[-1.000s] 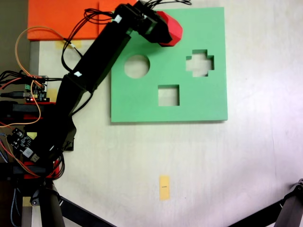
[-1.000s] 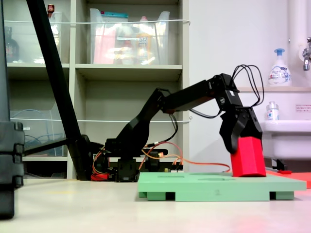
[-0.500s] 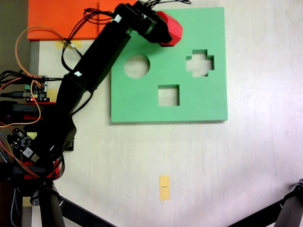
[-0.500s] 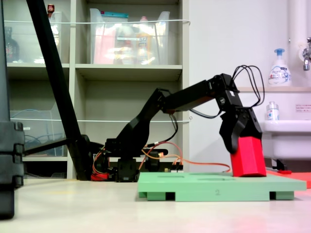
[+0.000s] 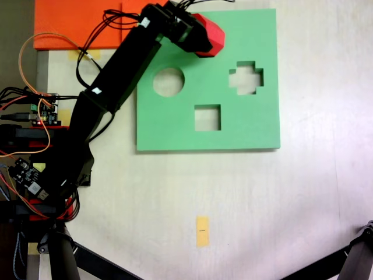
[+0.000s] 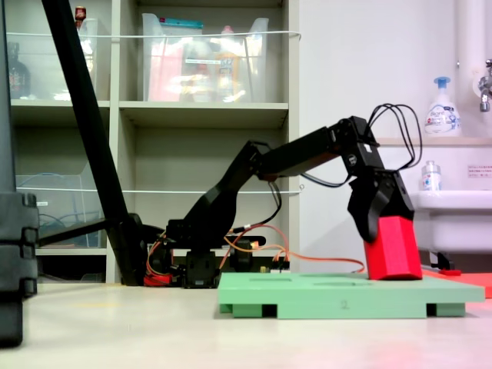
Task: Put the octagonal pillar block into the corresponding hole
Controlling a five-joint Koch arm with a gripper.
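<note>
Octagonal pillar block (image 6: 393, 248): clasped by end effector (image 6: 378, 228), base resting on green foam board (image 5: 245, 125).

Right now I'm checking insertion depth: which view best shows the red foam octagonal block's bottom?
The side fixed view: the red foam octagonal block meets the green foam board. From above the gripper covers it.

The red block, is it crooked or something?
Yes, a bit. In the side fixed view the octagonal pillar block leans, its top tipped toward the arm while its bottom meets the green foam board. The gripper is closed on its upper part. From above, it sits near the board's top edge. Nothing looks spilled or broken.
</note>
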